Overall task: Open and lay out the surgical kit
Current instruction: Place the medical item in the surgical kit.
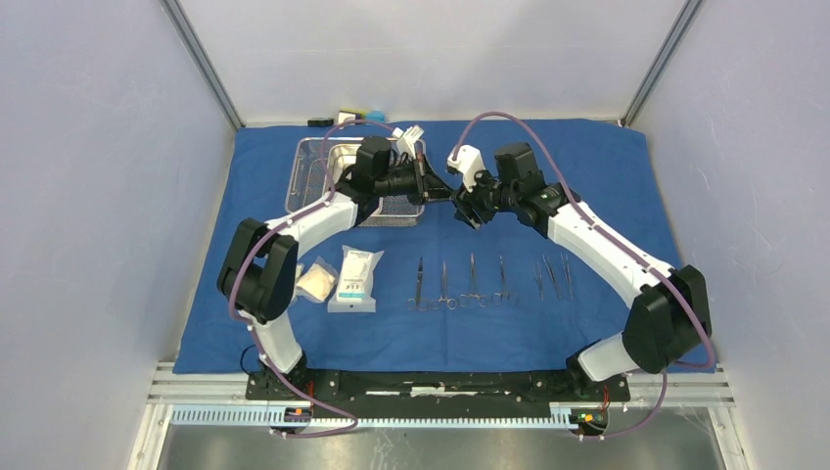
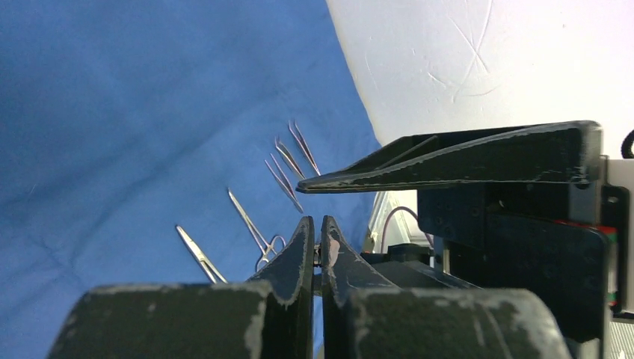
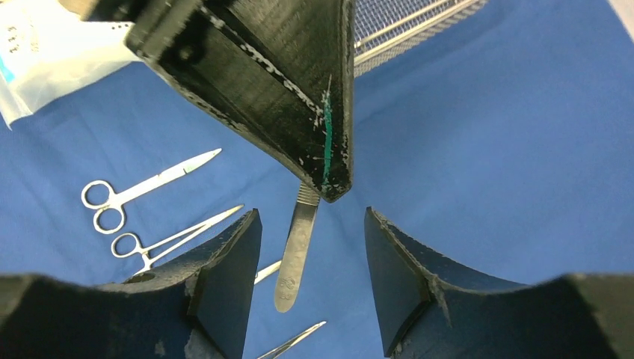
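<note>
The surgical kit lies spread on its blue cloth wrap. My left gripper is shut on a flat steel handle, which hangs from its fingertips above the cloth. My right gripper stands open with a finger on either side of that handle, not touching it. In the left wrist view the left gripper shows its fingers pressed together, with one right finger above them. Several slim steel instruments lie in a row on the near cloth. Two white packets lie to their left.
The wire-mesh basket with a smaller steel pan in it sits at the back left, partly behind my left arm. Small coloured blocks lie beyond the cloth's far edge. Scissors lie below my right gripper.
</note>
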Robot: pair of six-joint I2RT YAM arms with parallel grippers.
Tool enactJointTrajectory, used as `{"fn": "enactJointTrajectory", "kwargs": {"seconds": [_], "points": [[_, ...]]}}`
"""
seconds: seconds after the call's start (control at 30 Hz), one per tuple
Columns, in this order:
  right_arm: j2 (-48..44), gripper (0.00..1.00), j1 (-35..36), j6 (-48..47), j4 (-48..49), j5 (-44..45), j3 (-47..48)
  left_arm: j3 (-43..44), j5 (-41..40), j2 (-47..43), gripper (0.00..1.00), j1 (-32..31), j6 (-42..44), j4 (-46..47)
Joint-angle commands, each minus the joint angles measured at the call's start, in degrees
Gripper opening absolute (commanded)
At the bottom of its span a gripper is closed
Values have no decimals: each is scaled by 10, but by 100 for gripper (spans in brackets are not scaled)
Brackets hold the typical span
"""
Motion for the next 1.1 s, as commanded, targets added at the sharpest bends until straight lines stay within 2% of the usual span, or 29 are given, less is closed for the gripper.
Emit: {"fn": "enactJointTrajectory", "kwargs": {"seconds": [0.0, 0.17, 0.43, 0.87, 1.07], "points": [[4, 59, 1, -6, 1, 25, 16, 15, 16, 3, 2, -2, 20, 28], [2, 57, 0, -2, 7, 15, 8, 1, 27, -1, 2, -2, 17, 63], [5, 44, 0, 13, 15, -36, 2, -9, 33, -6, 2, -2, 27, 89], [12, 30, -3, 25, 23, -32, -2, -16, 32, -8, 2, -4, 29, 96], [20, 27, -3, 28, 26, -36, -3, -17, 34, -7, 2, -4, 21, 103]]}}
